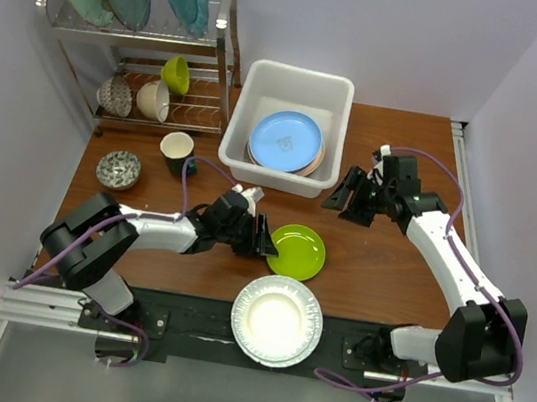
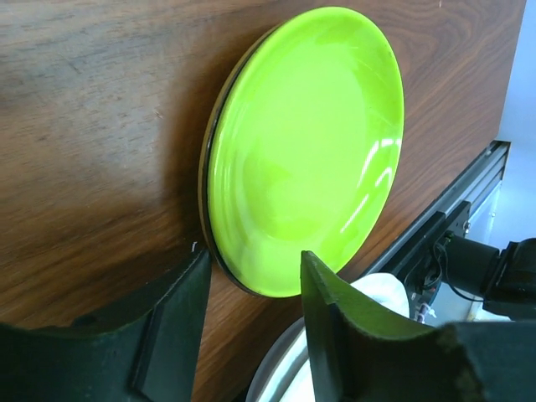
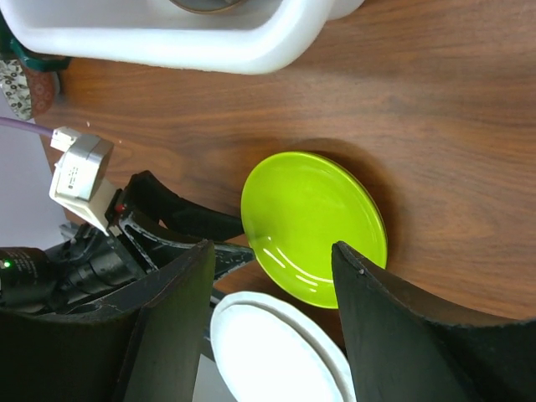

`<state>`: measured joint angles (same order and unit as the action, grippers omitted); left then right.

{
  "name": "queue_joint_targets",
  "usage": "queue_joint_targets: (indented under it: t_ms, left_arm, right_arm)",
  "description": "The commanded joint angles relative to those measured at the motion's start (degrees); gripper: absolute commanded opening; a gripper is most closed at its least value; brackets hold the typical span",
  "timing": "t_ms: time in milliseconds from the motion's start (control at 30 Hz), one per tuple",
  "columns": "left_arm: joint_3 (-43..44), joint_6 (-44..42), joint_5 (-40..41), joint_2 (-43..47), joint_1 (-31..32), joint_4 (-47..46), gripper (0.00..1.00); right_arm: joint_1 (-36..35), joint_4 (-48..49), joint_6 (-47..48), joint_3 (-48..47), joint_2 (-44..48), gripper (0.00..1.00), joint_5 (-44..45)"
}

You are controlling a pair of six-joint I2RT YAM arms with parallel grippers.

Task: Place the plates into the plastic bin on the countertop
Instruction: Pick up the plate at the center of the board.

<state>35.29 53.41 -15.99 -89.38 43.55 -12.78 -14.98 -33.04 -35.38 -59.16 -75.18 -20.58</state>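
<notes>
Straddled the left rim of the lime green plate (image 1: pixel 297 251) with the left end effector (image 1: pixel 265 238), jaws part-open, rim between them; could not quite tell whether either finger touched it. Held the right end effector (image 1: pixel 347 201) open and empty above the table (image 1: pixel 380 268), just right of the plastic bin (image 1: pixel 265 89) at upper centre. Found the lime green plate flat at mid-frame, the white fluted plate (image 1: pixel 277 320) just below it. Saw a blue plate (image 1: pixel 286 140) topping a stack inside the bin.
</notes>
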Motion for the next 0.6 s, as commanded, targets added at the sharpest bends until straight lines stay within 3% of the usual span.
queue_joint_targets:
  t_ms: [0, 167, 367, 567]
  left_arm:
    - [1.8, 0.03, 2.28, -0.18, 0.31, -1.73, 0.49]
    - [2.15, -0.06, 2.63, -0.53, 0.31, -1.99, 0.38]
    - [2.94, -0.24, 2.28, -2.2, 0.31, -1.81, 0.03]
    - [2.33, -0.06, 4.21, -0.71, 0.31, -0.5, 0.0]
  right_arm:
    - [0.13, 0.34, 0.83, 0.71, 2.14, 0.62, -1.39]
    - [0.04, 0.34, 0.83, 0.97, 2.4, 0.61, -1.22]
    - [0.13, 0.69, 0.83, 1.59, 2.49, 0.61, -0.95]
    - [0.04, 0.34, 1.36, 1.85, 3.11, 0.61, -0.52]
